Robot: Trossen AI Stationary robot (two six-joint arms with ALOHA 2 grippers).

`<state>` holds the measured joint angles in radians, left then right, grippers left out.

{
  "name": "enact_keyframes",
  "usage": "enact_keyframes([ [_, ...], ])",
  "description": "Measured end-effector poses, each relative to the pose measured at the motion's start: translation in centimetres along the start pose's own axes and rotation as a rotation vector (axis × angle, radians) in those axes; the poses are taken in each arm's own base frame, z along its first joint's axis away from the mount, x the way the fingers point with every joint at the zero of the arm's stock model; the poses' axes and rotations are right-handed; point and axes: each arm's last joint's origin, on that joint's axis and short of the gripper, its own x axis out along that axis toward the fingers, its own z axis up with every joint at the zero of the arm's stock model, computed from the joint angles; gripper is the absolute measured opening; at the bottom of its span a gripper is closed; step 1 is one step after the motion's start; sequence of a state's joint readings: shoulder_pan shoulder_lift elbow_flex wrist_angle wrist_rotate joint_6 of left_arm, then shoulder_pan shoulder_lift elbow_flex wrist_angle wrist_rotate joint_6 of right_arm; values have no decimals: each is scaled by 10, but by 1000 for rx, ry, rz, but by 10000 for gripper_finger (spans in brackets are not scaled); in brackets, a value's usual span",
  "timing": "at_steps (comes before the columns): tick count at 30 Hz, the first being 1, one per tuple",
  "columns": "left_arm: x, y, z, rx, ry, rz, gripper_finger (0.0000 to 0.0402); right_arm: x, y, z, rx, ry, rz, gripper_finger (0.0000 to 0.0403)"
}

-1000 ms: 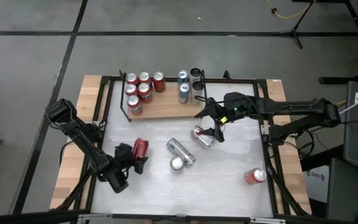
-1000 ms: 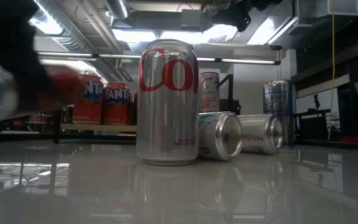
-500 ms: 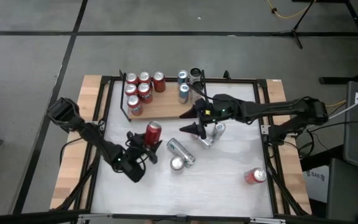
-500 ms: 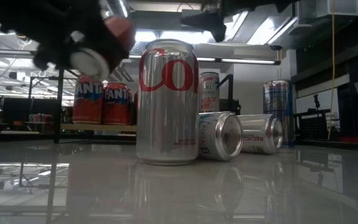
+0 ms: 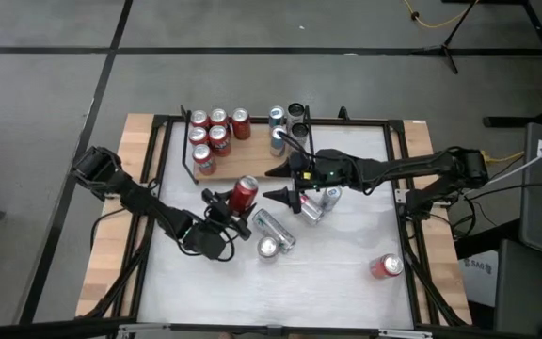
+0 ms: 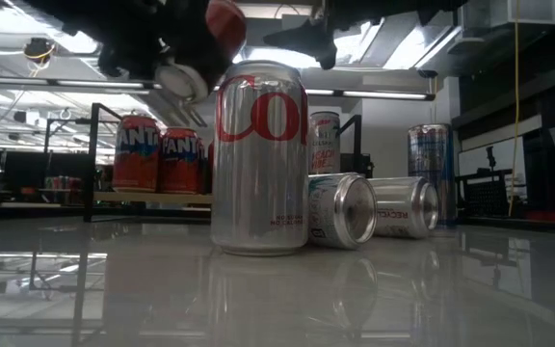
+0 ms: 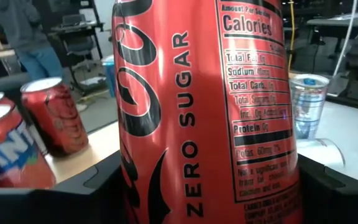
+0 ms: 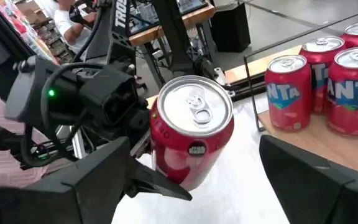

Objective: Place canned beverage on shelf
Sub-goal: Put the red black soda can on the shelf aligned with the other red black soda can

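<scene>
My left gripper [image 5: 233, 207] is shut on a red Coke Zero Sugar can [image 5: 244, 193], held in the air just near of the shelf [image 5: 252, 166]. The shelf is a wooden board with black rails. It carries several red cans [image 5: 211, 134] and some silver ones [image 5: 278, 139]. The can fills the left wrist view [image 7: 204, 112] and shows top-up in the right wrist view [image 8: 191, 134]. My right gripper [image 5: 273, 185] is open. It points at the can from the table's right and stands apart from it. My left gripper pinches the red can's side walls [image 7: 135, 180] between its two fingers [image 7: 79, 186], one on either side of the body. The fingers come from the table's near-left side and lie across the can. The can is lifted clear of the table, top up and a little tilted.
An upright silver Coke can [image 5: 268, 248], a lying silver can [image 5: 275, 226] and two more silver cans [image 5: 310, 208] sit mid-table under and beside my right arm. A red can [image 5: 386, 266] stands near the right front. Black rails frame the tabletop [image 5: 346, 282].
My left gripper has risen from the table and carried the red can up and toward the far right, toward the shelf. The can is now lifted clear and stands more upright. My right gripper has gone toward the table's left, toward the can, staying open.
</scene>
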<state>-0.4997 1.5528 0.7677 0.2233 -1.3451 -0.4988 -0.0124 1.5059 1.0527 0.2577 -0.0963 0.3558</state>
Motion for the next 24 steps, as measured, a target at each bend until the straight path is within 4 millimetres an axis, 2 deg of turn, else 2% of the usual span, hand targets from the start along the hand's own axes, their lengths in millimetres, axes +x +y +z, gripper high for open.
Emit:
enact_keyframes([
  [8,9,-3,12,53,-22,-9,291,7,8,-4,-54,-29,28,349],
  [12,14,-3,17,58,-27,-32,291,7,6,-3,-56,-53,-36,349],
  [24,34,-2,30,81,-56,-127,291,7,7,-1,-57,-72,-9,349],
])
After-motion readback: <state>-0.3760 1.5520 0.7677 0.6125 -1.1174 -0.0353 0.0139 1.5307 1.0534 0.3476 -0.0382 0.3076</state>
